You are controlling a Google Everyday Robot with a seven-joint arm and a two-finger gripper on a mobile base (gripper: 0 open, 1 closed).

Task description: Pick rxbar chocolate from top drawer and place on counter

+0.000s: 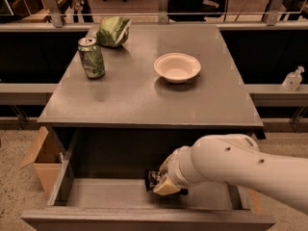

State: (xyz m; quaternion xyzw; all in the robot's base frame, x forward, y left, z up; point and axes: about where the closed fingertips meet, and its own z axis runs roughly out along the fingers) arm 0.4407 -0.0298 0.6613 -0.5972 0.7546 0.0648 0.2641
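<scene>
One view only, looking from above and in front at the grey cabinet. The drawer [110, 192] stands pulled out under the bench [130, 95]. The bar [152, 179] is inside the drawer, on the floor near the middle, a little to the right of centre and closer to the front wall than to the back. Only its left end shows, dark with pale lettering; the rest is covered by the tool [162, 185]. Because of this I cannot tell surely which way its long axis runs; the visible end points to the left side of the drawer.

Left of the bar the drawer floor is bare up to the left wall. On the right the white arm [240, 165] comes in over the right wall and covers that part.

On the bench the near half is bare up to the front edge. A can [91, 57] stands at the back left, a green bag [113, 31] behind it at the far edge, and a white bowl [177, 67] right of centre. A cardboard box [42, 160] sits on the floor left of the drawer.

The tool is low in the drawer, right upon the bar and touching it. Whether it is wide, narrow or already gripping the bar, I cannot tell.
</scene>
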